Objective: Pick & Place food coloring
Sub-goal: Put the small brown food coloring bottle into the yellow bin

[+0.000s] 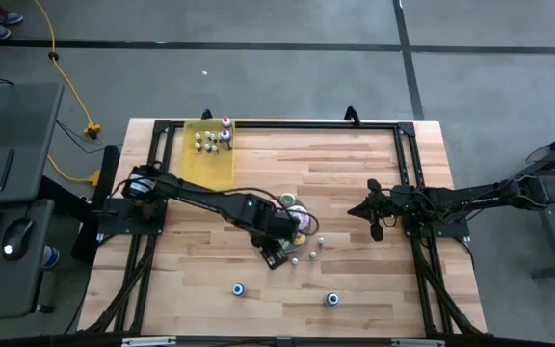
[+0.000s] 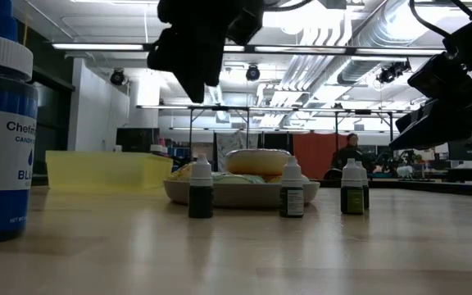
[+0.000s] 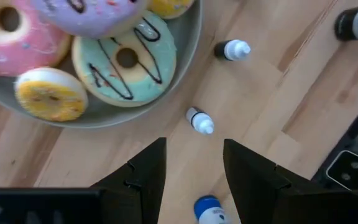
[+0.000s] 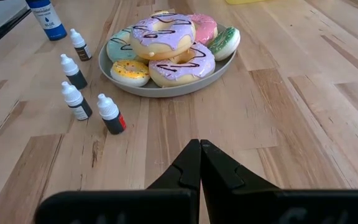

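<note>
Right wrist view shows four small white-capped dropper bottles (image 4: 92,90) beside a grey plate (image 4: 166,87) of frosted doughnuts (image 4: 163,31) on the wooden surface (image 4: 291,93). Left gripper (image 3: 194,165) hovers, jaws open and empty; right gripper (image 4: 200,163) jaws closed on nothing

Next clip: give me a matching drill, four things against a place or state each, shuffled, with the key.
Things:
1. left pincer
2. right pincer
3. yellow tray
4. plate of doughnuts

Places or states:
A. holds small bottles at the table's far left corner
B. shut, holding nothing, pointed at the plate
C. mid-table, four dropper bottles beside it
D. open above the wood next to the plate

Pairs: 1-D, 2-B, 3-A, 4-C
</note>
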Available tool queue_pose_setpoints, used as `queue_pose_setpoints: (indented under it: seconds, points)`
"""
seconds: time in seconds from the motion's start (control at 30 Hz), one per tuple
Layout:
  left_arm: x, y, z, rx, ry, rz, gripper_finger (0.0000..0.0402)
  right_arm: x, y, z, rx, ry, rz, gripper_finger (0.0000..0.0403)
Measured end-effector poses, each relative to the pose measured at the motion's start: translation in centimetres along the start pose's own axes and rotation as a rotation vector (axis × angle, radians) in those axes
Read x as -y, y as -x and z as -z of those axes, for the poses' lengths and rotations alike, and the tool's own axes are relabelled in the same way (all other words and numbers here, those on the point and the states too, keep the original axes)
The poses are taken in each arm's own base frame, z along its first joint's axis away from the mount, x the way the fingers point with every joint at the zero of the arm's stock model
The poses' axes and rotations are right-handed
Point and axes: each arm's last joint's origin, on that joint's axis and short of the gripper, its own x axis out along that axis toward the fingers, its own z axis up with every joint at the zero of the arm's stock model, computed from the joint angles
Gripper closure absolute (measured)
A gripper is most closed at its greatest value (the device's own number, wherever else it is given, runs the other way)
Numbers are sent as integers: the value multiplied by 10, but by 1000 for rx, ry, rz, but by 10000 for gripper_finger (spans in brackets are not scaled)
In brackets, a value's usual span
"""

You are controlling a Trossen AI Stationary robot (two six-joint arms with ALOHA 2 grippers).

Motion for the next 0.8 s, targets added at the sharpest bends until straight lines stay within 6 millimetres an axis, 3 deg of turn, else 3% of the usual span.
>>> queue_pose_setpoints:
  seconds: [0.23, 0.6, 0.8]
  points:
    - [23, -5, 0, -19, -5, -101, 248, 0, 0, 0, 1, 0, 0, 402]
    - [44, -39, 16, -60, -38, -159, 248, 0, 0, 0, 2, 0, 0, 402]
    - [44, -58, 14, -60, -53, -195, 248, 0, 0, 0, 2, 0, 0, 402]
